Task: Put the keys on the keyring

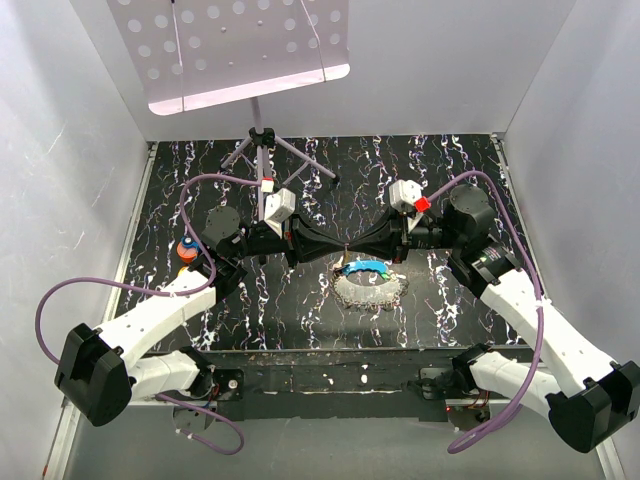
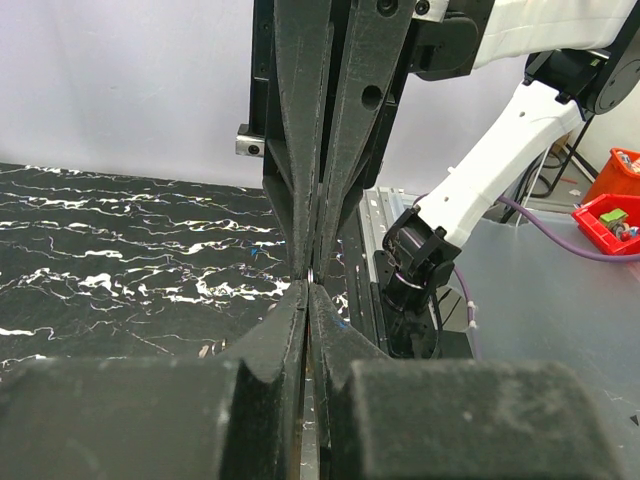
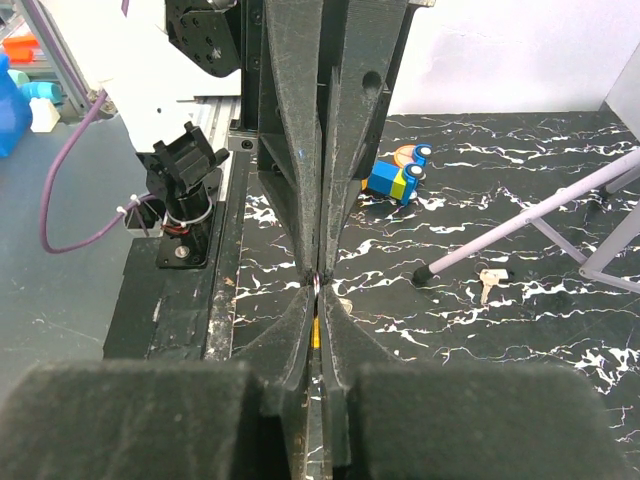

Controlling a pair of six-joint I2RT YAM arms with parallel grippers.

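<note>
When squinting at the wrist views, can see left hand (image 2: 307, 292) and right hand (image 3: 318, 290) both squeezed tight, nose to nose above the counter (image 1: 250, 300), tiny metal ring (image 2: 313, 275) right at the touching tips, no clue whose pinch. Can spot something blue just below, lying across a pale chain loop (image 1: 368, 293). Looks like the yellow key (image 3: 315, 335) peeking through right hand's slit, can't tell if gripped.

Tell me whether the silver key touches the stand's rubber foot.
Apart. The right wrist view shows bare table between the silver key and the rubber foot.
</note>
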